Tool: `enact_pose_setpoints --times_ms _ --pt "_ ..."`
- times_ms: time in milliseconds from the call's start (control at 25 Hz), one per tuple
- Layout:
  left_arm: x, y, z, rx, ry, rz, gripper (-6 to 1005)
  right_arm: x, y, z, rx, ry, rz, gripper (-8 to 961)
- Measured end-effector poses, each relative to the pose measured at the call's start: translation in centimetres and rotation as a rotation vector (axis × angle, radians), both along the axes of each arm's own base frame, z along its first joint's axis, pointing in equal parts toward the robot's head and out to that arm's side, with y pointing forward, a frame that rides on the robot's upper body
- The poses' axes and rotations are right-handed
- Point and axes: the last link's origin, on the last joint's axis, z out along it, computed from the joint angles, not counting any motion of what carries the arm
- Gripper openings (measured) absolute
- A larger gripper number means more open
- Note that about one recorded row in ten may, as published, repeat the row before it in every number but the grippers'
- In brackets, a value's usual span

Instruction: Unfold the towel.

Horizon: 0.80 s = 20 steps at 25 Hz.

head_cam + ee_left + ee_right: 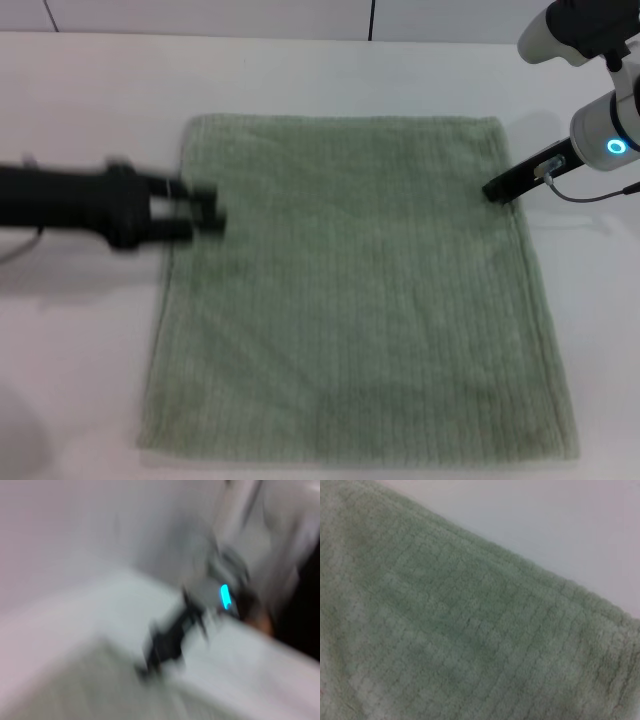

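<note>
Jaws of the left gripper (205,210) stand parted over the towel's (355,300) left edge, holding nothing; the right gripper (497,189) touches its right edge, jaws unclear. Towel lies flat on the counter (90,100).

pale sage-green ribbed terry towel (355,290): flat on white table (80,380), frame centre | left gripper (205,212): its left edge | right gripper (497,190): its upper-right edge
</note>
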Motion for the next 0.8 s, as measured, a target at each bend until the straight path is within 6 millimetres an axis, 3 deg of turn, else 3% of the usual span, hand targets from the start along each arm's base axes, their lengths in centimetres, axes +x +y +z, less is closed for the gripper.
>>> enact_pose_setpoints --times_ms 80,160,280,480,560,800 --pt "0.1 0.2 0.6 0.068 -0.061 -0.003 403 0.0 0.0 0.0 0.001 0.0 0.0 0" --pt "-0.4 0.6 1.8 0.339 -0.295 0.028 407 -0.1 0.1 0.0 0.004 0.0 0.004 1" --pt "-1.0 1.0 1.7 0.439 -0.366 0.074 404 -0.5 0.3 0.1 0.01 0.003 0.018 1" --pt "-2.1 2.6 0.1 0.545 -0.387 0.182 400 -3.1 1.3 0.3 0.041 0.016 0.111 0" --pt "-2.5 3.4 -0.8 0.593 -0.363 0.241 398 -5.2 1.7 0.3 0.067 0.024 0.185 0" --pt "-3.6 4.0 -1.9 0.712 -0.37 0.336 395 -7.6 1.5 -0.3 0.17 0.033 0.371 1"
